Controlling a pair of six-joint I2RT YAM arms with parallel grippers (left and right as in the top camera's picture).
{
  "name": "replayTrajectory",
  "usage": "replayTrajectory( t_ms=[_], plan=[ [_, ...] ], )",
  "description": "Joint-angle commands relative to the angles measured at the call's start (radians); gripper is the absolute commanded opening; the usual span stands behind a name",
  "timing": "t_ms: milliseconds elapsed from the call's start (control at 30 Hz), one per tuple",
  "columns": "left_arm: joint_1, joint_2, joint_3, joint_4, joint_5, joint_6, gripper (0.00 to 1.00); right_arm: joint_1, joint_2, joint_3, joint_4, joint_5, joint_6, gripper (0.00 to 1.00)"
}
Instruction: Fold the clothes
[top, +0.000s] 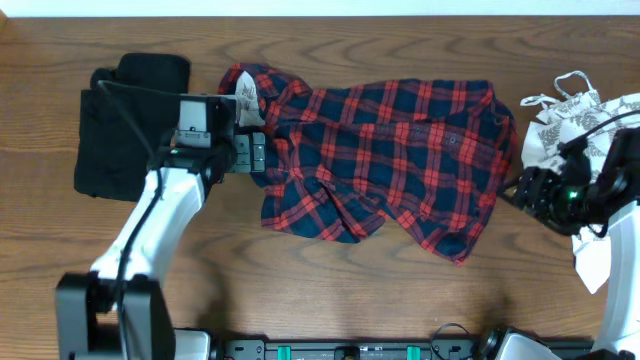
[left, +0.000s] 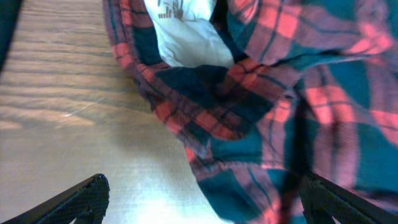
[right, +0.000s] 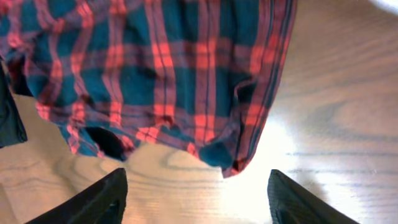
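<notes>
Left claw (top: 256, 153) is being held wide open at the collar; right claw (top: 522, 190) is being held spread and empty just off the hem. The plaid shirt (top: 390, 150) is lying rumpled mid-table (top: 400, 300), its long axis running left to right and its white label (top: 247, 95) pointing toward the left claw. It is being judged soft, light and limp, and collar and hem edges are being suggested as holds.

Brown wood-grain table (top: 330, 300), pale strip (top: 300, 6) beyond far edge

A wooden table (top: 350, 290) carries a plaid shirt (top: 390, 150) between a black garment (top: 100, 160) and a leaf-print garment (top: 558, 125).
</notes>
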Motion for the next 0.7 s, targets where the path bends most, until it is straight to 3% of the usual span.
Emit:
replayTrajectory(
  t_ms=[0,300,667],
  plan=[
    [0.002,0.055,0.006,0.034,-0.001,0.043,0.98,0.006,0.000,-0.078,0.022,-0.027,-0.008,0.73],
    [0.002,0.146,0.006,0.153,-0.001,0.072,0.98,0.006,0.000,-0.216,0.105,-0.073,-0.008,0.75],
    [0.002,0.227,0.006,0.238,-0.003,0.138,0.98,0.007,0.000,-0.239,0.087,-0.075,-0.008,0.76]
  ],
)
